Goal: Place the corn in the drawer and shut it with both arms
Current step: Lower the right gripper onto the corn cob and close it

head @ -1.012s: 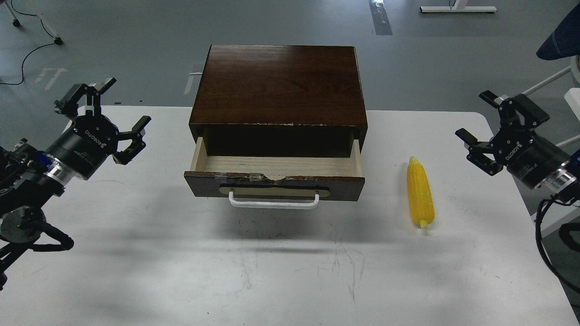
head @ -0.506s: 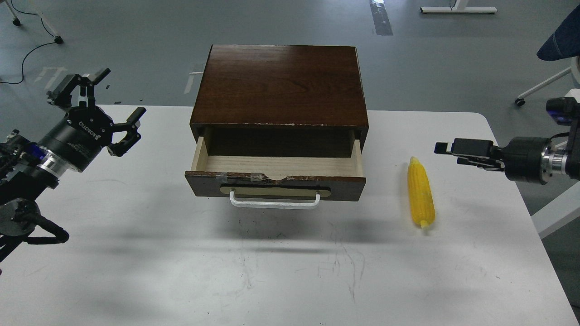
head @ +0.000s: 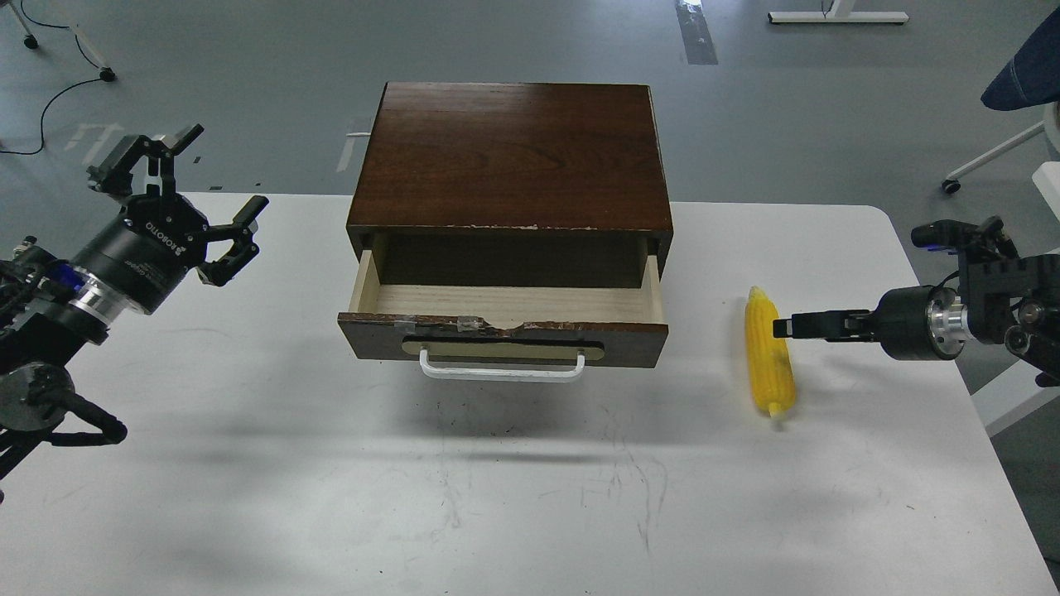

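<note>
Corn [head: 768, 358] lying flat on white table [head: 530, 497], right of centre in frame, long axis running up-down, tapered tip toward upper edge. Well apart from drawer [head: 503, 321], which stands pulled open at frame centre: pale wood floor visible, nothing inside, white bar handle [head: 500, 369] facing viewer.

Right gripper [head: 785, 326] reaching in from right edge, seen edge-on as a thin dark bar, tip at upper third of cob, overlapping its right flank in the picture. Fingers not separable from this angle; opening cannot be told, nor whether contact is made. Nothing evidently held.

Left gripper [head: 192, 194] at upper left, raised above table edge, fingers spread wide, holding nothing.

Handling judgement:
- cob looks like moulded plastic: light, stiff, not fragile.
- glossy, round in section: likely to roll or squirt out of a pinch placed off-centre.
- taper makes either end a poor hold; thickest mid-section preferable, fingers closing across the short axis.
- present tip position sits above mid-length; a grasp there may let the lower end droop.
- light weight means a nudge before closure could shift it along the table.

Drawer opening wider than cob is long, so placement should tolerate some rotation.
</note>
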